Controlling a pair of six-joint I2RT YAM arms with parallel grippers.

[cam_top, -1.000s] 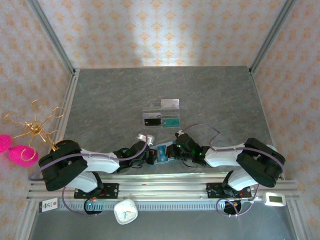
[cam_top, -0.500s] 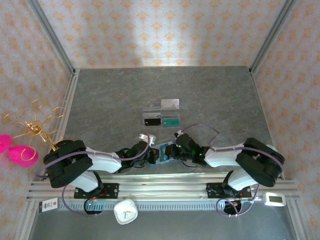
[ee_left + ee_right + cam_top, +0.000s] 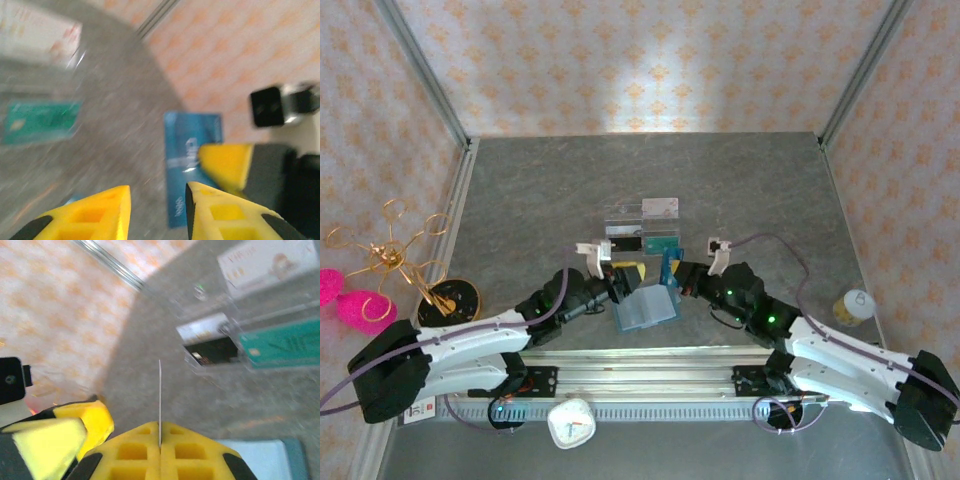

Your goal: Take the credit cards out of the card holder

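Both arms have moved off the table's (image 3: pixel 750 190) near edge. The left gripper (image 3: pixel 157 192) has opened, empty. The right gripper (image 3: pixel 160 432) pinches 1 blue card (image 3: pixel 192 165) by the card holder (image 3: pixel 645 310), now lying open.

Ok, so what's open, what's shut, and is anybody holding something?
card holder, open, lying flat.
blue card, out of the card holder, held up on its edge.
right hand, shut on the blue card.
left hand, open, holding nothing.
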